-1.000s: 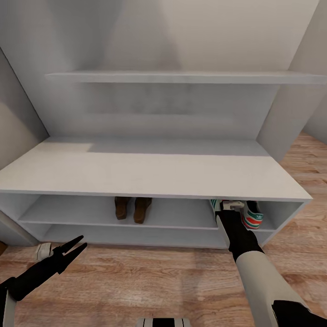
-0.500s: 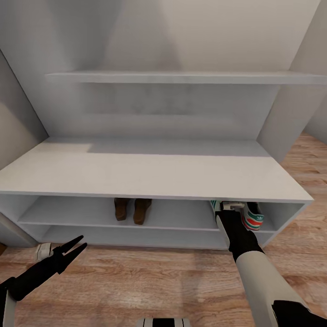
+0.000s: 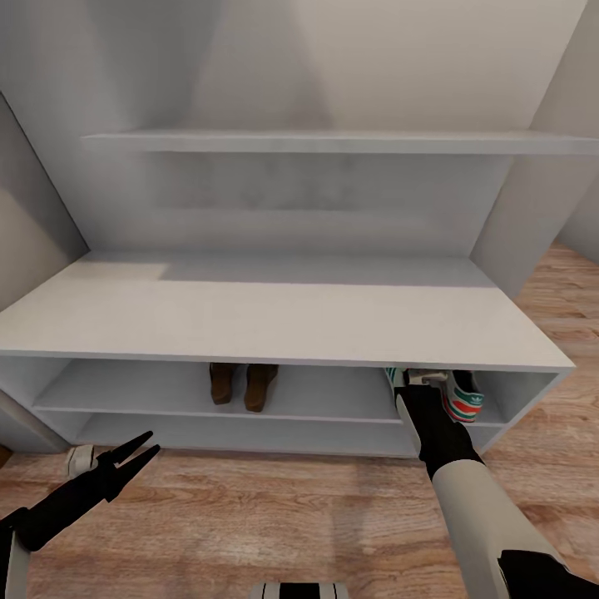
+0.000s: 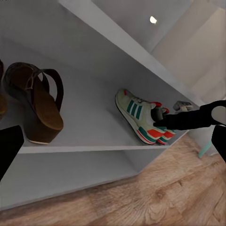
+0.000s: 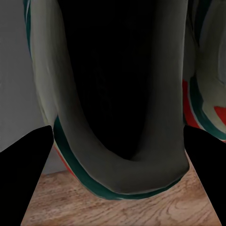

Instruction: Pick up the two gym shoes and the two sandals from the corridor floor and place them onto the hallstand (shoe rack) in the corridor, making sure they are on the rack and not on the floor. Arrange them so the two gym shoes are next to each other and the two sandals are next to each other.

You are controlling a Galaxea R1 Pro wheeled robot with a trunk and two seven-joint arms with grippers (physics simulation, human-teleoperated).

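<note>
The shoe rack (image 3: 274, 320) holds both sandals (image 3: 243, 383) mid-shelf and the sneakers (image 4: 143, 117) at its right end. The right gripper (image 3: 420, 381) sits at a sneaker's heel, its grip impossible to tell; withdrawing carelessly could drag that shoe off. The left gripper (image 3: 137, 453) hangs parted, empty.

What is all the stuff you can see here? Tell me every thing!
Sandals: two, dark brown, side by side on the upper open tier, near the middle.
Gym shoes: white with green stripes and red; on the same tier at the right end; two, side by side.
Hallstand: one, white-grey, against the wall.
Wall shelf: one, white-grey, above the hallstand.
Corridor floor: light brown wood planks.
Left gripper: black, jaws open, over the floor at the left.
Right gripper: black, reaching in at the gym shoes; its jaws are hidden.
</note>
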